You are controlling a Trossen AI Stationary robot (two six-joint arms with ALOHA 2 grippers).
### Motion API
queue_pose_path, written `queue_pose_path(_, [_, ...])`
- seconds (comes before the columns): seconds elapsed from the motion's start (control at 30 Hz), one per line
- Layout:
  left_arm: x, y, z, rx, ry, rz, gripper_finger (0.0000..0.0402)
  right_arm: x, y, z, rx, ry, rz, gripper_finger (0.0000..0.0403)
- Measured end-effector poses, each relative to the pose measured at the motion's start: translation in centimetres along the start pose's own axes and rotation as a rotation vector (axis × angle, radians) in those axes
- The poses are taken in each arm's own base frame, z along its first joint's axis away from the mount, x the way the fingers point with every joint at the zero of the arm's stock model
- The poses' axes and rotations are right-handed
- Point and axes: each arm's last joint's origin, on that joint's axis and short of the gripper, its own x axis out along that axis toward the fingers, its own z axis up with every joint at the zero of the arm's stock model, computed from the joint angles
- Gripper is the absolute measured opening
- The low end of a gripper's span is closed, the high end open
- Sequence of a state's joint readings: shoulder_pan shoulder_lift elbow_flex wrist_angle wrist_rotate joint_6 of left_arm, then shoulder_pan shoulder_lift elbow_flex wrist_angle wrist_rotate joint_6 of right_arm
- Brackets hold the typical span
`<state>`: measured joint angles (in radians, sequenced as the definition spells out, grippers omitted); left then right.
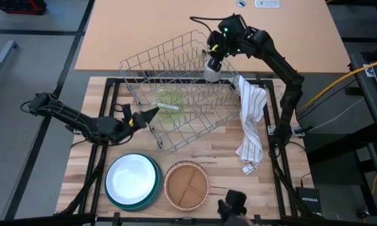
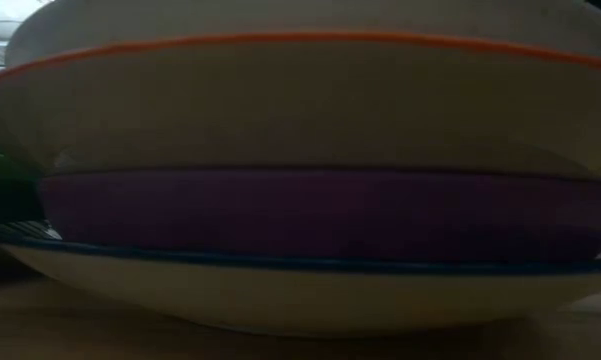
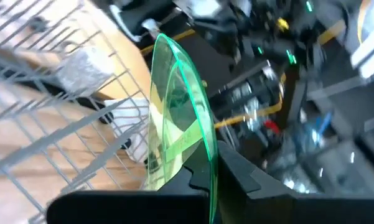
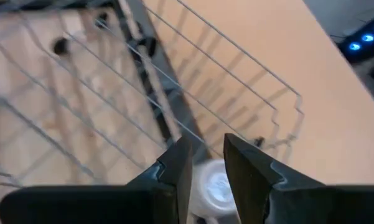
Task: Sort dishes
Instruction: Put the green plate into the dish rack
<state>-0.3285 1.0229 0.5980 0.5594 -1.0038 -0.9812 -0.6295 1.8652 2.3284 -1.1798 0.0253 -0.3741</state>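
- Two arms reached into the grey wire rack point(image 1: 182, 94) at the upper centre of the overhead frame.
- The left gripper point(image 1: 152, 113), coming in from the left edge of the rack, was clamped on the rim of a clear green plate point(image 1: 169, 100) that lay among the rack's wires; the left wrist view showed that plate point(image 3: 180, 118) edge-on, pinched between the dark fingers.
- The right gripper point(image 1: 214, 63), at the rack's upper right corner, held a small white dish point(image 1: 212, 71) between its fingers; the right wrist view showed the dish point(image 4: 215, 185) gripped there above the rack's wires.
- A white striped cloth point(image 1: 251, 122) lay on the table beside the rack's right side.
- Lower left of centre sat a white plate in a teal one point(image 1: 133, 181), and just beside it, on the right, a brown divided plate point(image 1: 186, 185).
- The low view was filled by stacked dishes: one with an orange rim point(image 2: 300, 100) over a purple one point(image 2: 320, 215) over a blue-rimmed white one point(image 2: 300, 295).
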Motion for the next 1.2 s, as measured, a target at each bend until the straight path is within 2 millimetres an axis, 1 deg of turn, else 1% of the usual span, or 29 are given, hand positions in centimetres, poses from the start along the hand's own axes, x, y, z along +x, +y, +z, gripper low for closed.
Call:
queue_pose_path(0.1, [0.0,0.3,0.0,-0.115,-0.037,0.04,0.0001,0.2,-1.4,-0.9,0.026,0.044,-0.017,0.0097])
queue_pose_path(0.23, [0.0,0.9,-0.3,-0.219,-0.051,0.087,0.0001,0.1,-3.1,-1.9,0.065,0.076,-0.039,0.0097])
queue_pose_path(0.43, [-0.1,2.2,-0.8,-0.307,-0.04,0.162,0.0,0.0,-5.1,-3.4,0.115,0.131,-0.049,0.0097])
queue_pose_path(0.57, [0.1,2.7,-0.7,-0.297,-0.05,0.198,0.0,0.8,-5.8,-4.5,0.132,0.17,-0.027,0.0097])
queue_pose_path(0.67, [0.6,2.2,-0.2,-0.232,-0.046,0.223,0.0,1.8,-6.1,-5.5,0.132,0.205,0.013,0.0097])
queue_pose_path(0.77, [1.2,0.8,0.9,-0.175,-0.03,0.251,0.0,3.2,-6.0,-6.7,0.131,0.251,0.06,0.0097])
queue_pose_path(0.93, [2.0,-0.7,2.6,-0.187,0.025,0.355,0.0,5.7,-5.9,-8.5,0.145,0.302,0.091,0.0097])
queue_pose_path(1.03, [2.2,-1.1,2.9,-0.197,0.029,0.419,0.0,7.2,-5.7,-9.2,0.143,0.297,0.088,0.0097])
queue_pose_path(1.2, [2.5,-1.1,2.4,-0.258,0.038,0.462,0.0,9.4,-5.5,-10.2,0.116,0.276,0.082,0.0097])
